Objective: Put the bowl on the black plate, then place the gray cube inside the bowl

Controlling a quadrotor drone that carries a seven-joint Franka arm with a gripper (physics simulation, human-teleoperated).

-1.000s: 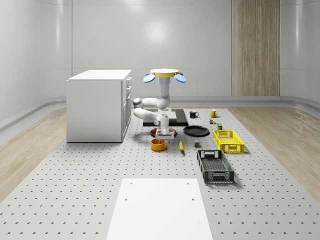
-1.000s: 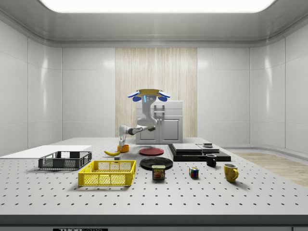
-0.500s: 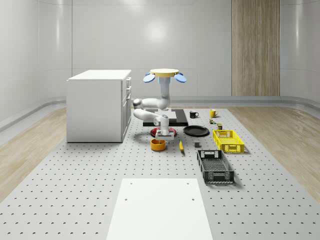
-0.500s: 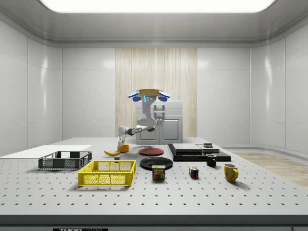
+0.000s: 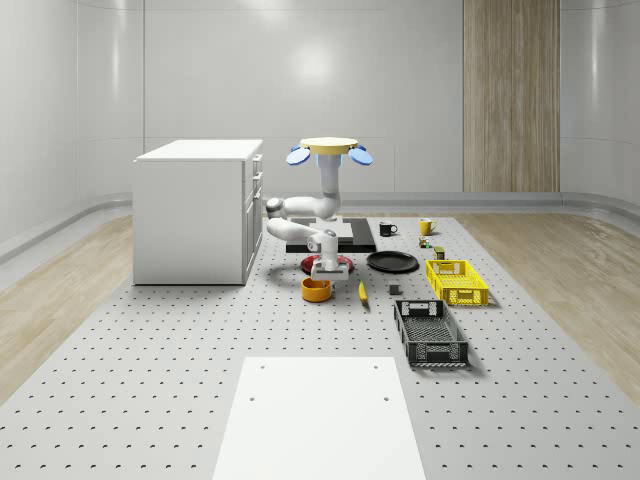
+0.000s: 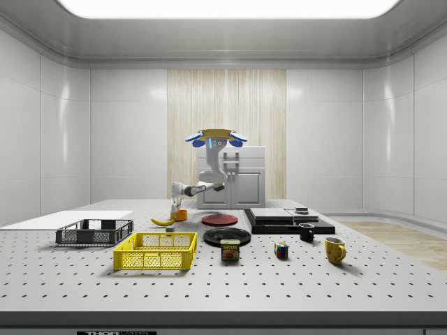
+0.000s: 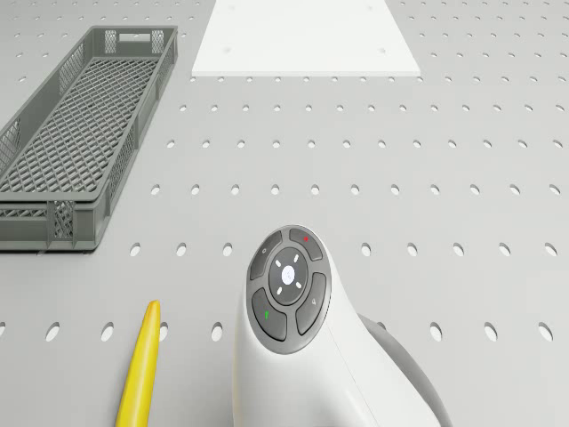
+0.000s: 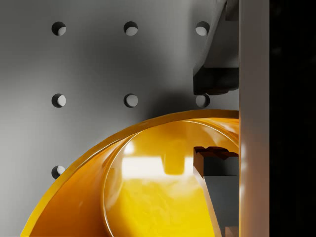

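1. Pale walls and a wood panel close off the room; I work over a perforated bench (image 5: 150, 380) with a white cabinet (image 5: 195, 210) at its far left corner in the whole-scene view.
2. I have the drone (image 5: 331, 150) hovering over the bench, above the red plate (image 6: 219, 219), with the arm folded down toward the near side.
3. The gripper (image 5: 326, 268) sits directly over the orange bowl (image 5: 316, 289), low on its rim.
4. In the wrist view one finger (image 8: 217, 74) is outside the bowl's wall and the other (image 8: 217, 168) inside it, so the jaws straddle the rim. They stand narrow, but I cannot tell whether the pads press the wall or merely flank it.
5. The bowl rests on the bench, beside the banana (image 5: 362, 291) and just nearer than the red plate.
6. What matters next, I judge: the black plate (image 5: 391, 262) lies toward the whole-scene view's right of the gripper and slightly farther, with the banana and red plate close by. The bowl needs lifting clear, then carrying that way.
7. The gray cube (image 5: 395, 291) waits between the banana and the yellow basket (image 5: 457, 281), near the black crate (image 5: 430, 333); its turn comes second.
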